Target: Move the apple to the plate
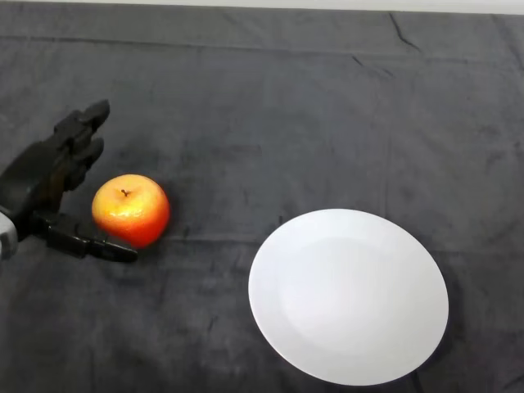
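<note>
A red and yellow apple [131,210] sits upright on the dark cloth at the left, stem up. A white plate [349,295] lies empty on the cloth at the lower right, well apart from the apple. My left hand [39,182] is just left of the apple and open. Its fingers [82,135] reach up behind the apple's left side and its thumb [94,243] is held above the cloth at the apple's front left. The apple sits in the gap between them; I cannot tell whether the hand touches it.
The dark cloth [286,123] covers the whole table, with a few creases at the back.
</note>
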`<state>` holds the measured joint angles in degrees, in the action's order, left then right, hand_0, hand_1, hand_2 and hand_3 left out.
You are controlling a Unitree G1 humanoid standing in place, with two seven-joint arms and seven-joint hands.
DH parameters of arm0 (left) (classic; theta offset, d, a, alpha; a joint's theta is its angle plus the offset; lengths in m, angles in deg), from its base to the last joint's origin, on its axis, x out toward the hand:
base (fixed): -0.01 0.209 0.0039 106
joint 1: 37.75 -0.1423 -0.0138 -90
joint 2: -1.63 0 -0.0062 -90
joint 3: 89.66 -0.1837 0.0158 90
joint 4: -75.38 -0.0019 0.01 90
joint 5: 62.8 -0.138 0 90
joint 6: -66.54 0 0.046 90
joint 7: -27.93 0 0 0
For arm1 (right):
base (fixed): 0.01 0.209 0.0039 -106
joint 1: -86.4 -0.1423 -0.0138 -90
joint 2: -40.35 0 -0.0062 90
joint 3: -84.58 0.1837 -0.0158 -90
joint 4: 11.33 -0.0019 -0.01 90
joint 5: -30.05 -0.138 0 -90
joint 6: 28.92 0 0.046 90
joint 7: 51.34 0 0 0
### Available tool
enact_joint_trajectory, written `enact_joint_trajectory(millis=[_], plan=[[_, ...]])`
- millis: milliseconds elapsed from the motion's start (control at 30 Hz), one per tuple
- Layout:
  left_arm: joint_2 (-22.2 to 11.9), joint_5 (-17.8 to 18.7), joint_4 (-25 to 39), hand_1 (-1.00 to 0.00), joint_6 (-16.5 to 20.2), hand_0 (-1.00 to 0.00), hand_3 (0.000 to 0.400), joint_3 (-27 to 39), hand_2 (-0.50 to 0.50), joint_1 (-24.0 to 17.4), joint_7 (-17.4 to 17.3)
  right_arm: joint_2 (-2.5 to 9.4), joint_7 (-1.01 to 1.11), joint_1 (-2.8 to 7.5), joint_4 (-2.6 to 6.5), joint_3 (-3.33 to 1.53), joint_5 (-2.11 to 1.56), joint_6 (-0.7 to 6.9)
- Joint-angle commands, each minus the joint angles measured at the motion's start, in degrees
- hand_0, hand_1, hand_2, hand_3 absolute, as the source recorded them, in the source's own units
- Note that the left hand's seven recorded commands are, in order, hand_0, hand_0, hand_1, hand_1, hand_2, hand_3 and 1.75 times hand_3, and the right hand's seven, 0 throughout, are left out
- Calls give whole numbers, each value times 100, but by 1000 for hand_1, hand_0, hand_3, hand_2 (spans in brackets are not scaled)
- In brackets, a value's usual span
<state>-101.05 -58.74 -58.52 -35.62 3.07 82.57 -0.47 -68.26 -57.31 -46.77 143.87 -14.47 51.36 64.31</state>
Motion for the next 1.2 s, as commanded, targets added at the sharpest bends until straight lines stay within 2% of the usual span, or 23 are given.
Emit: enact_joint_trajectory(millis=[33,267,500,567,600,633,667,700,733,767,800,833,867,900,1033,1200], plan=[[98,-99,-202,0,-197,0,0,-90,0,170,-80,-16,20,275,-52,73,-58,52],[75,-157,-700,0,-506,0,0,-77,0,220,-117,-16,19,272,-38,73,-56,45],[220,-333,-1150,0,-661,0,0,-180,0,357,50,-21,24,254,-21,72,-52,43],[268,-388,-1257,0,-711,-82,33,-221,-41,376,97,-20,22,253,-16,71,-51,40],[287,-415,-1315,0,-737,-290,116,-241,-145,388,114,-20,22,252,-13,71,-51,39],[299,-440,-1372,-59,-761,-612,245,-259,-276,401,124,-21,22,251,-11,71,-51,37],[307,-461,-1419,-71,-780,-659,264,-274,-294,414,130,-21,22,251,-8,71,-50,36],[319,-486,-1472,-208,-801,-835,334,-293,-314,427,140,-21,21,250,-6,71,-50,34],[335,-514,-1521,-337,-826,-922,369,-314,-292,435,155,-20,20,249,-3,71,-50,33],[351,-544,-1568,-522,-851,-984,394,-337,-231,442,172,-20,21,247,0,70,-49,33],[364,-570,-1605,-631,-870,-1000,400,-357,-184,449,187,-19,20,245,2,70,-49,33],[374,-595,-1641,-686,-886,-1000,400,-376,-157,458,198,-19,20,244,5,70,-48,32],[380,-625,-1686,-820,-907,-1000,400,-399,-90,472,205,-18,19,243,8,69,-48,31],[379,-646,-1717,-875,-922,-1000,400,-415,-63,483,205,-18,19,241,10,69,-47,30],[353,-722,-1834,-1000,-1000,-1000,400,-467,0,517,192,-17,18,236,20,68,-46,26],[307,-804,-1941,-1000,-1072,-1000,400,-518,0,580,177,-16,17,230,33,67,-44,20]])
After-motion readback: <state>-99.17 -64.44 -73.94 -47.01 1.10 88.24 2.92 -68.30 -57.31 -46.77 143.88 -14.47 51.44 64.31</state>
